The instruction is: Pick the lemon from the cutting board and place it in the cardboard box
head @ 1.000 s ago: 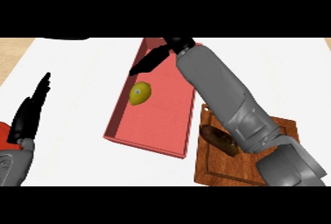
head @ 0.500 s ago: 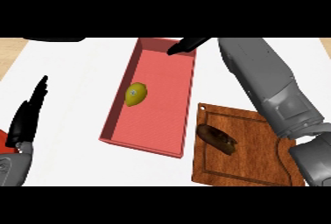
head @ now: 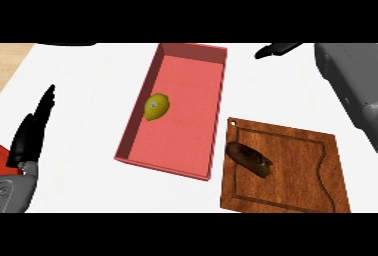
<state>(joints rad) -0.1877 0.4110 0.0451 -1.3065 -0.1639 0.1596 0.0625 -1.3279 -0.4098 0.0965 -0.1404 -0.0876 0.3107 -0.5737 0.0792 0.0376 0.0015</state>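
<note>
The yellow lemon (head: 157, 107) lies inside the long red-pink box (head: 218, 90), against its left wall. To the right of the box sits the brown wooden cutting board (head: 303, 175), with a dark brown oblong item (head: 249, 158) on its left part. My right hand (head: 275, 49) is at the top right, above the white counter and away from the box; only its dark fingertips show, straight, holding nothing. My left hand (head: 33, 131) rests open at the left edge, fingers pointing up.
The grey right forearm (head: 351, 85) fills the upper right corner. A tan surface (head: 13, 57) borders the white counter at the upper left. A dark shape (head: 66, 44) sits at the top left edge.
My right arm has swung rightward and away from the box, which now shows in full. The lemon stays in the box. My left hand has not moved.
</note>
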